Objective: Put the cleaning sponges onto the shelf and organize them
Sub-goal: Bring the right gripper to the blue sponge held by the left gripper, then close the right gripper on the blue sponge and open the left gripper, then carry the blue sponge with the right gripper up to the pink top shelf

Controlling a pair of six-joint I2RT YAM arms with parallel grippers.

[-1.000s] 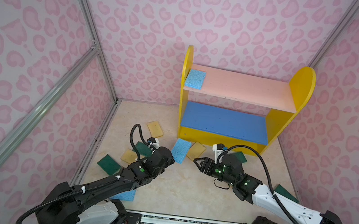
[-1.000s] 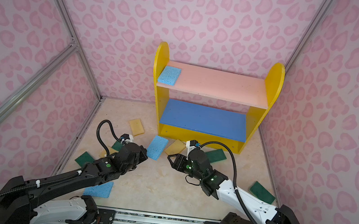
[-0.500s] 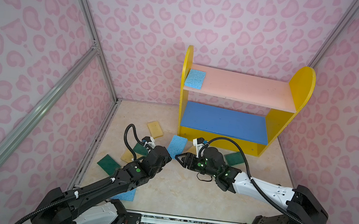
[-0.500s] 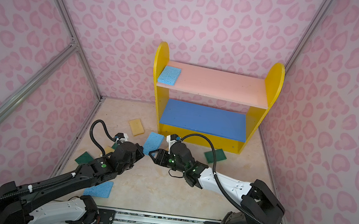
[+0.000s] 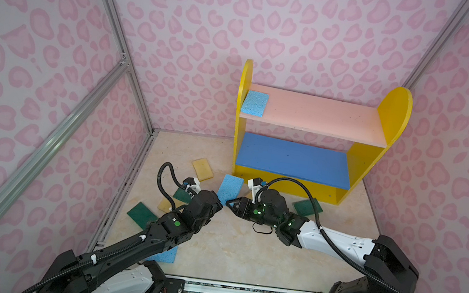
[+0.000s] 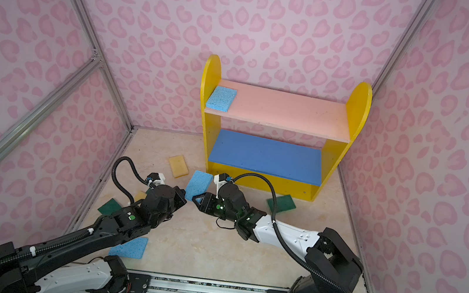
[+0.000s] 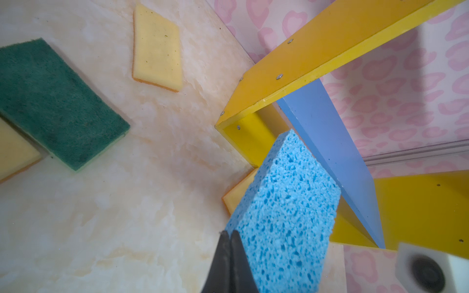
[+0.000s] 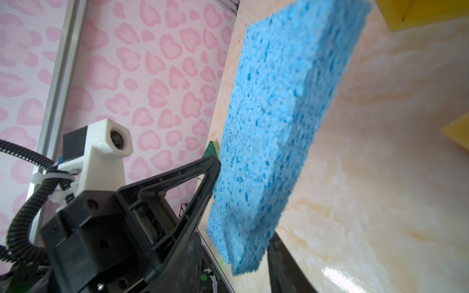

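In both top views the blue sponge point(image 5: 231, 187) is tipped up just in front of the shelf point(image 5: 317, 118). The left pincer point(image 5: 218, 203) and right pincer point(image 5: 231, 206) are at its near end. In the left wrist view the left pincer is shut on the sponge's edge and holds it up in the air. In the right wrist view the right pincer's jaws stand either side of the sponge; I cannot tell if they squeeze it. This is the hand-over from the left pincer to the right. Next it needs a firm hold by the right pincer, then a lift to the shelf.

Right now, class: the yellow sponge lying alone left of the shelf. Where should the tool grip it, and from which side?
The yellow sponge lies flat on the floor, all four edges free, so probably come from straight above and pinch across its short span at mid-length. Its sides are thin.
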